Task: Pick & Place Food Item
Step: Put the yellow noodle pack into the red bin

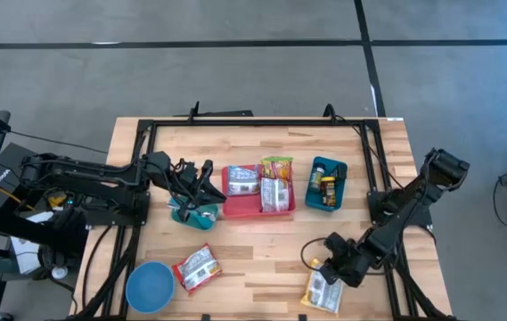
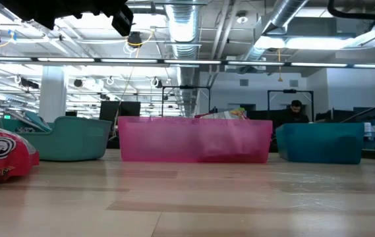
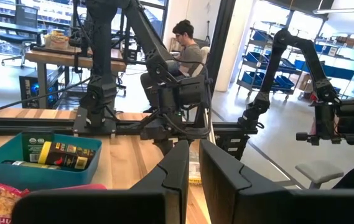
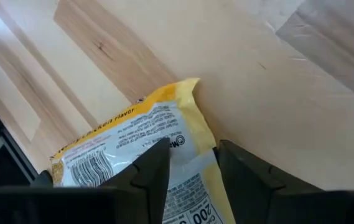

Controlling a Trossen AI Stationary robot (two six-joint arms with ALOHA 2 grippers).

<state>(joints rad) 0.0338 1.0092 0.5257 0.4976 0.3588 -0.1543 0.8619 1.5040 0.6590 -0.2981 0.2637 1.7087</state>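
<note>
Lengthwise between right gripper (image 4: 192, 165) fingers, yellow packet (image 4: 139, 155).

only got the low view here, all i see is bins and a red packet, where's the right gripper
Observer: The right gripper is at the table's near right edge, over a yellow packet.
Operator: fingers closed on it?
Observer: No, open, one finger on each side of the packet's end.
Operator: and the left one?
Observer: The left gripper hangs above the teal bin, fingers nearly together, holding nothing.
</note>
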